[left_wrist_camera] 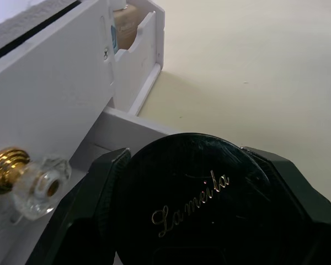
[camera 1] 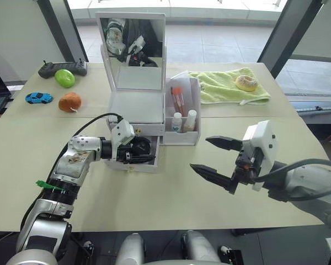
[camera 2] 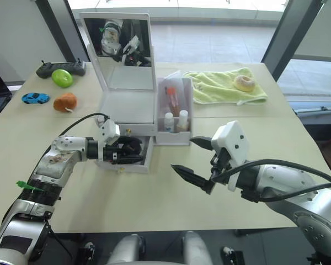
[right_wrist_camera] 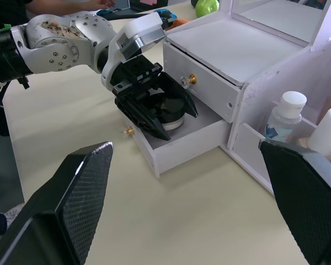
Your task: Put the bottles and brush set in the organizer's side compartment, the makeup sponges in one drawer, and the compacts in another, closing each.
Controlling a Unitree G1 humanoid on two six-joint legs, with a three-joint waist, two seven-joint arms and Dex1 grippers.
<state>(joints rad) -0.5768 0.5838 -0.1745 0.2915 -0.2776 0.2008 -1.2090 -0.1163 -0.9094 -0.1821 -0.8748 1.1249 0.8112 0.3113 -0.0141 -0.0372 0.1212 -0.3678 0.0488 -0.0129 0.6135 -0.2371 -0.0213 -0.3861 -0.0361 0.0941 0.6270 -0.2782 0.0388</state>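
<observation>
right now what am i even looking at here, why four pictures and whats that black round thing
This is a two-armed humanoid robot at a table. Two pictures come from a stereo camera on its head, looking down over both arms. The other two come from cameras on each wrist, looking along that arm's gripper.

On the table stands a white makeup organizer with a mirror, an open lower drawer and a side compartment holding bottles. On either side of it lie a green towel with a donut, a toy car, an orange fruit, a green apple and a controller.

The black round thing is a compact, a makeup case. The left gripper is shut on it, holding it in the open drawer. The right gripper hangs open over the table, holding nothing.
</observation>
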